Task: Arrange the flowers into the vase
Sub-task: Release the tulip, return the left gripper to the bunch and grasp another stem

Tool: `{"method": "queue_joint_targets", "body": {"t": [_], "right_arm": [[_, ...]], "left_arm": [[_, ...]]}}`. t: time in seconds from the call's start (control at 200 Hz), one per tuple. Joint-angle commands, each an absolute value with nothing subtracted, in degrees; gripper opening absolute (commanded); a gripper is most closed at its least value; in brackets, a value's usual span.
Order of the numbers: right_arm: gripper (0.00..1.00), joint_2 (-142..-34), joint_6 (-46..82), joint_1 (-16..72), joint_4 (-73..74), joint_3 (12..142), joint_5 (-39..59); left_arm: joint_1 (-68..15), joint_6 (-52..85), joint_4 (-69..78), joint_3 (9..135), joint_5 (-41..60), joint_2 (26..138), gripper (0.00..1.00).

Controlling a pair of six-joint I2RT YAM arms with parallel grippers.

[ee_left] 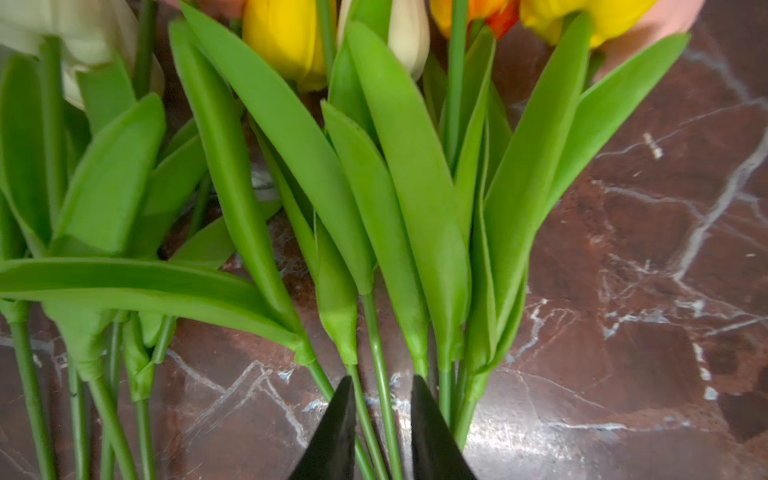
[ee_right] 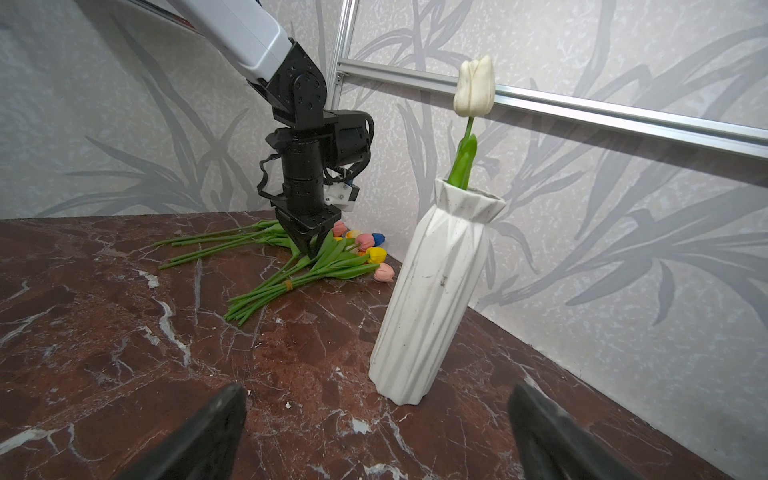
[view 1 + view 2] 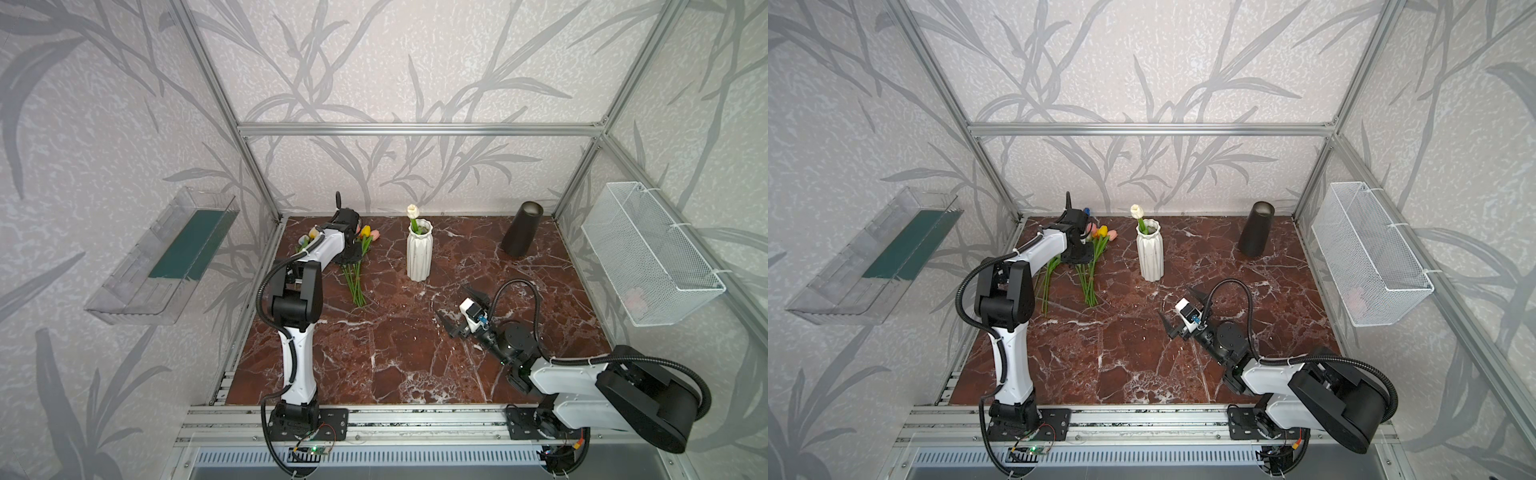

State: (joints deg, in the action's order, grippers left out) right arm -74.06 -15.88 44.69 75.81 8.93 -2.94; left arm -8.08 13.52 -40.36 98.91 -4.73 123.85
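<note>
The flowers (image 3: 353,274) lie at the far left of the desk (image 3: 395,353), a dark red marbled slab, with their heads toward the far wall and their long green stems toward the near edge. In a top view they form two groups (image 3: 1090,278), one partly hidden under the left arm. Yellow, pink, orange, blue and cream heads show among them (image 2: 324,266).

A white mesh basket (image 3: 648,253) hangs on the right wall and a clear tray (image 3: 162,257) on the left wall. A black vase (image 3: 521,232) stands at the far right of the desk. A white ribbed vase (image 3: 419,253) stands upright near the far middle, to the right of the flowers and apart from them.

The right pincer (image 3: 453,301) hangs over the desk on the right, nearer than the white vase, its fingers spread wide and holding nothing. The left pincer (image 2: 309,253) points down into the flowers. In the left wrist view it is narrow (image 1: 382,380), with two stems running between its fingers. Whether they press the stems I cannot tell.

One white tulip (image 2: 474,85) stands in the white vase, leaning slightly. An orange band (image 2: 286,284) ties the stems of the nearer bunch.
</note>
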Motion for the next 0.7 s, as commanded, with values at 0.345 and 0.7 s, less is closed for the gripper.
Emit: {"method": "queue_joint_targets", "body": {"t": [0.345,0.7], "right_arm": [[0.99,-74.3,-15.6,45.1,78.1,9.4,-3.2],[0.99,-77.5,-15.4,45.1,80.4,9.7,-2.6]], "left_arm": [[-6.3,13.8,-48.7,108.4,-5.0,132.2,0.23],[-5.6,13.5,-49.4,109.0,-4.6,132.2,0.04]]}}
